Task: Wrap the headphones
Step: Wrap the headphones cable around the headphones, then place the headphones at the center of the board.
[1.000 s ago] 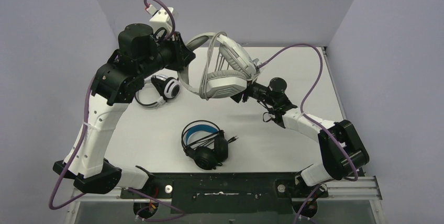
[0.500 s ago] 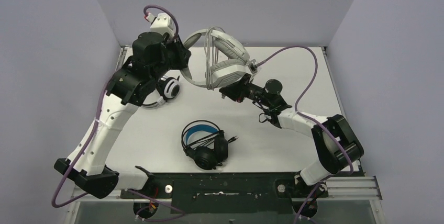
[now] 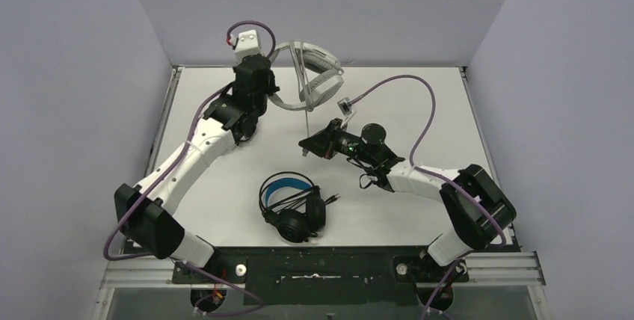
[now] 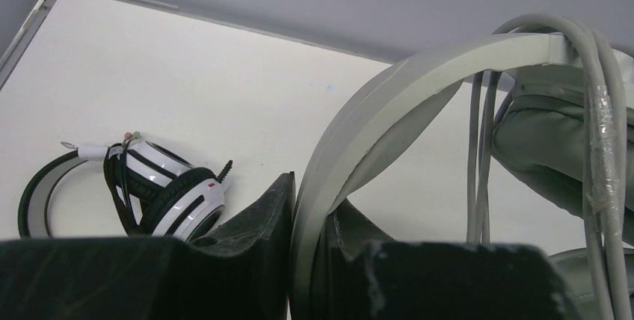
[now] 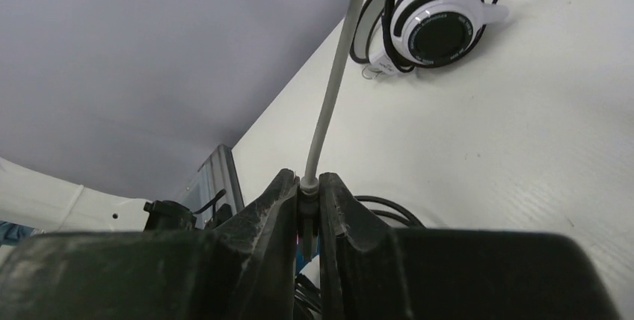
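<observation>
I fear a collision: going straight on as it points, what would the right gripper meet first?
Probably the left arm's white forearm; the right gripper points toward it, but height is unclear.

the left arm [image 3: 187,159] stretches long from its base at the near left, up and away to the far middle, wrist raised high. the left fingers [image 4: 262,215] are pinched tight on the band of the grey headset [image 4: 419,69]. the right arm [image 3: 419,179] bends at the elbow by its base and reaches left, low and level. the right fingers [image 5: 273,200] are closed on the pale cable [image 5: 329,103] that rises between them.
</observation>
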`<action>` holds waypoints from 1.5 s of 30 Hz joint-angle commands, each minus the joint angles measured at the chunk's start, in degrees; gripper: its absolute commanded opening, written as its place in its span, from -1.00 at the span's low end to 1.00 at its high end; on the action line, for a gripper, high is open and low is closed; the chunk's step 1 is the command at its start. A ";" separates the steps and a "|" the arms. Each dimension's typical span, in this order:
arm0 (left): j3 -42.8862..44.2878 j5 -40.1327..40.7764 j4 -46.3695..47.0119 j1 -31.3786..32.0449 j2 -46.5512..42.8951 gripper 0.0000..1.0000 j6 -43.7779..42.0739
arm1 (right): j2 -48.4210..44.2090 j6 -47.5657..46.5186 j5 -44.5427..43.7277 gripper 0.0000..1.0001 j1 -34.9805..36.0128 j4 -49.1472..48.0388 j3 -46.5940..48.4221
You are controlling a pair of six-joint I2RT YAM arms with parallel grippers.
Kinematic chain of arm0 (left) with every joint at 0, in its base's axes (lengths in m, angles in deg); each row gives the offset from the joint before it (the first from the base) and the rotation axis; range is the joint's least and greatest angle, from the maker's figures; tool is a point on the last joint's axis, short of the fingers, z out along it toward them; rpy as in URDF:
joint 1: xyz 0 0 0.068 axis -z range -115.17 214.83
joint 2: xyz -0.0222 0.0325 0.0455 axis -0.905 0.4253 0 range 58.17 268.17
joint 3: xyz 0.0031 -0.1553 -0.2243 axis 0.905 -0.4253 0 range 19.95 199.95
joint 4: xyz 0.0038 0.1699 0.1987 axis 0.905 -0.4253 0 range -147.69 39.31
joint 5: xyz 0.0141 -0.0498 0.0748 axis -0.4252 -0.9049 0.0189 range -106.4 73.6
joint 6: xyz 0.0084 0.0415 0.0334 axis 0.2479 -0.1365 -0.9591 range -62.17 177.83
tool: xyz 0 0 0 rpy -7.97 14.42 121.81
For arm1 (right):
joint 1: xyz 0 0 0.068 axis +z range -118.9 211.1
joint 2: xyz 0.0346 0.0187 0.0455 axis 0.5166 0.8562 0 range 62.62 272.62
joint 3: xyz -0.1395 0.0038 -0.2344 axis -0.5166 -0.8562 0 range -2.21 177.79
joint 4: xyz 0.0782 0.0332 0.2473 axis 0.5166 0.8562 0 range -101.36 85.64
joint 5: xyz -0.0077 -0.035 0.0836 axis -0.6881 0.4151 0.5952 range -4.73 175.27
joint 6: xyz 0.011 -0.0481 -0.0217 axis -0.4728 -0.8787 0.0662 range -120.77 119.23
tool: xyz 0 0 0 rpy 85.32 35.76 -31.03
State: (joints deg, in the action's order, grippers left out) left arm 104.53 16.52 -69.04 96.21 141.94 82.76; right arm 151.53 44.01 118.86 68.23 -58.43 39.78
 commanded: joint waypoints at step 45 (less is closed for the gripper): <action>-6.79 -21.35 10.26 3.60 24.93 -1.00 -2.01 | -3.07 -19.38 -13.39 -0.84 -5.66 61.65 9.43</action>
State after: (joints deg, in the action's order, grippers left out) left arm 94.34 0.24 -62.53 99.64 166.35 80.49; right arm 147.22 33.38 109.48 62.37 4.78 50.03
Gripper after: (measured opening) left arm 0.129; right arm 0.128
